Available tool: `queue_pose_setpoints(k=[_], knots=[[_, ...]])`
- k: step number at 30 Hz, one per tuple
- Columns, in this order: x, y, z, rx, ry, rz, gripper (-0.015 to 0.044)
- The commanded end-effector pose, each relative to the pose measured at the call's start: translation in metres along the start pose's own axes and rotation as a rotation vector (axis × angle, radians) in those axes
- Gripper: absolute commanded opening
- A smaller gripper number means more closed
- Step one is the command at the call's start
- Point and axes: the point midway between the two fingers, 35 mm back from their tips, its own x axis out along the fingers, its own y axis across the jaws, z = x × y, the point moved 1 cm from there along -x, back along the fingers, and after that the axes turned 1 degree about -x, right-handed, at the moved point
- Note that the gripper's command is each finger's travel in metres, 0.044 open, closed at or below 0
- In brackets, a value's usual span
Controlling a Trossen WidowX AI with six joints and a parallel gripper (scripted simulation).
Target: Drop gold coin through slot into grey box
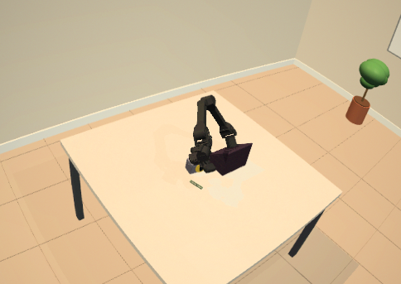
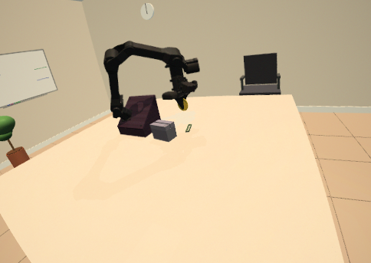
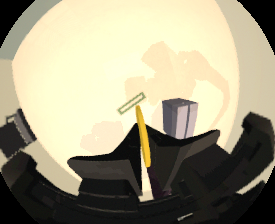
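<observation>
My gripper point(image 2: 182, 103) point(image 3: 138, 125) is shut on the gold coin point(image 1: 198, 168) point(image 2: 185, 105) point(image 3: 144, 136), which shows edge-on between the fingertips in the wrist view. The coin is up in the air, above the table. The dark-green holder point(image 1: 196, 185) point(image 2: 187, 128) point(image 3: 120, 110) lies empty on the table. The closed grey box point(image 1: 190, 166) point(image 2: 163, 131) point(image 3: 173, 121) stands near it, partly hidden by the arm in the top view. Its lid slot shows as a dark line in the exterior view. The coin is not over the box; it is to one side of it.
A dark purple sloped block point(image 1: 233, 160) point(image 2: 139, 116) stands close beside the grey box, next to the arm's base. The table point(image 1: 137, 181) point(image 2: 245, 183) carries all of these. A plant, a chair and a whiteboard are away from the table.
</observation>
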Motion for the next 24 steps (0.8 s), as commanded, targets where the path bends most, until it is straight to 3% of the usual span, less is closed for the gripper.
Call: queue_pose_setpoints(k=[1,24], knots=[[0.001,0.000,-0.002,-0.039,0.006,0.002,0.0000],[-0.002,-0.049,-0.015,-0.040,0.008,0.000,0.0000]])
